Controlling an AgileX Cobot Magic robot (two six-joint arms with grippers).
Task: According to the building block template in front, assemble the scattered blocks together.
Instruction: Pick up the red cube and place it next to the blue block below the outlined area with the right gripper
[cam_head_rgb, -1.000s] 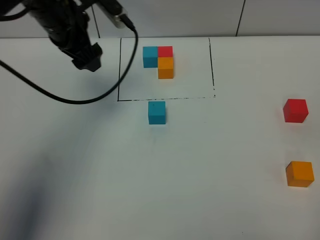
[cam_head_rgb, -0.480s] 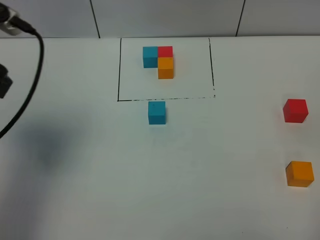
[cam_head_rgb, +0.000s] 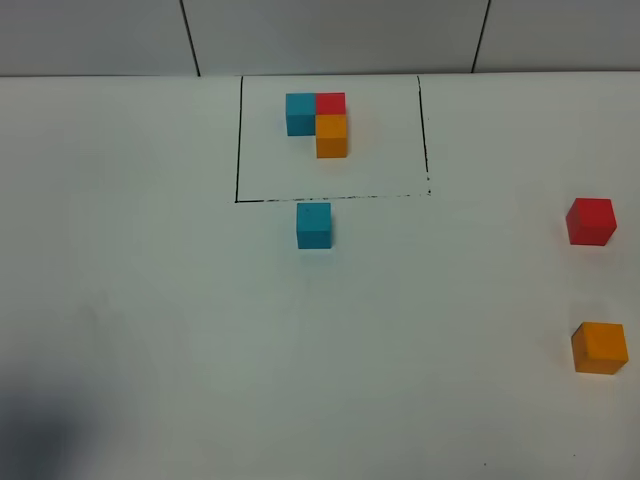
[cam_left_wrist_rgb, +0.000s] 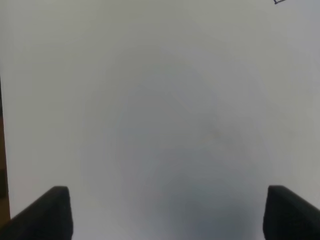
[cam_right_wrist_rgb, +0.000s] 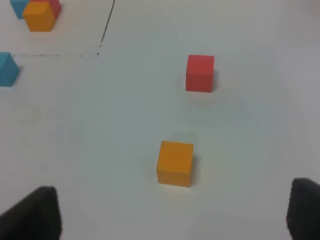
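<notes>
With both sets of jaws wide open and empty, the orange cube (cam_right_wrist_rgb: 175, 163) could be knocked askew on the tabletop (cam_head_rgb: 150, 300) if it is approached off-centre.

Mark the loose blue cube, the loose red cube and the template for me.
loose blue cube (cam_head_rgb: 313, 225): high view, middle of the cube.
loose red cube (cam_head_rgb: 590, 221): high view, middle of the cube.
template (cam_head_rgb: 318, 117): high view, where its three cubes meet.
</notes>
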